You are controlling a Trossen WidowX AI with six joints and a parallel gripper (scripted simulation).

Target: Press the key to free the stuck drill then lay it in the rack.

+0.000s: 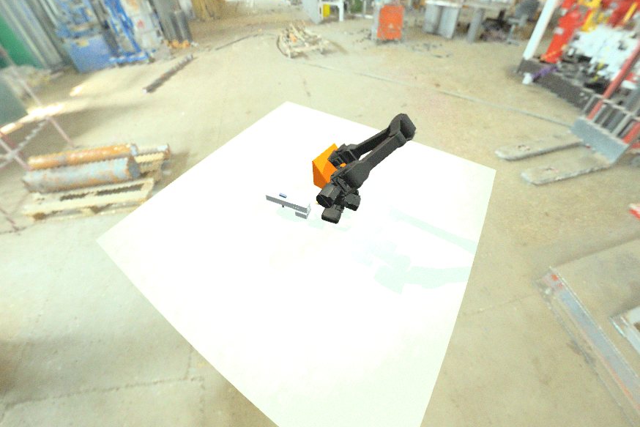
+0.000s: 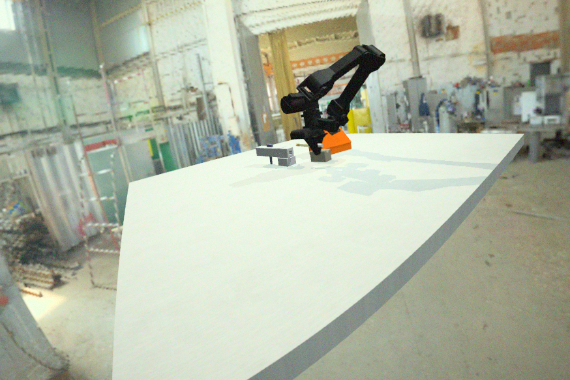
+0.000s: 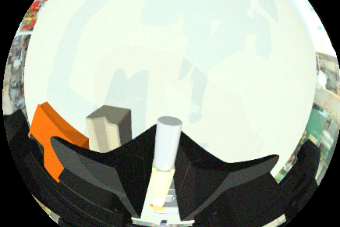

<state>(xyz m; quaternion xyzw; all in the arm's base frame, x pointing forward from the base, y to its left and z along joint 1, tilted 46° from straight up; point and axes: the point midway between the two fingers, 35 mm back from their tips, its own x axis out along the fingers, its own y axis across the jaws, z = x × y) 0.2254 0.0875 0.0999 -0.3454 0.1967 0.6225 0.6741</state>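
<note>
Black hand [image 1: 334, 209] [image 2: 317, 148] [image 3: 165, 129] pinching the pale drill [image 3: 168, 143], near the brownish notched block [image 2: 321, 155] [image 3: 111, 127].

industrial workshop, concrete floor [image 1: 247, 117] [image 2: 520, 265], red pallet jack [image 1: 604, 138], pallet of rusty cylinders [image 1: 85, 194], workbenches along the wall

Tan block [image 2: 321, 156] [image 3: 124, 127] and orange wedge [image 1: 323, 170] [image 2: 336, 142] [image 3: 48, 136] crowd one side of fingers.

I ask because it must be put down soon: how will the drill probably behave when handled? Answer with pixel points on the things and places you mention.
The drill [image 2: 302, 145] [image 3: 168, 144] is probably stiff, as it shows no bend. Its round, pale end could roll on a flat surface. That end looks smooth, so it may be slippery too.
</note>
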